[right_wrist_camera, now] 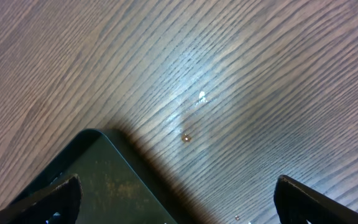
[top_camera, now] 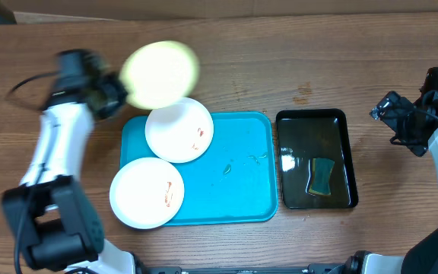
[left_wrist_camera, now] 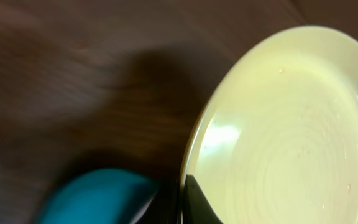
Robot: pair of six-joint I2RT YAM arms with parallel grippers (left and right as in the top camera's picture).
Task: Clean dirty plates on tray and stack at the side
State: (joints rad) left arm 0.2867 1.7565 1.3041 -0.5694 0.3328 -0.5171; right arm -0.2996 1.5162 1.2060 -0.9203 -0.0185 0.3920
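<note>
The left jaws gripped the rim of the pale yellow-green plate (top_camera: 160, 74), held over the tabletop (top_camera: 295, 61) toward its far left corner, just beyond the turquoise tray (top_camera: 238, 190); it would best be lowered flat onto bare wood, while the right jaws hung wide open, empty.

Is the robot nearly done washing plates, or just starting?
Just starting. Nothing is stacked on the brown wooden tabletop yet. The left gripper holds the round pale yellow-green plate in the air beyond the turquoise plastic tray. Two round white plates with reddish smears lie on that tray, uncleaned.
</note>
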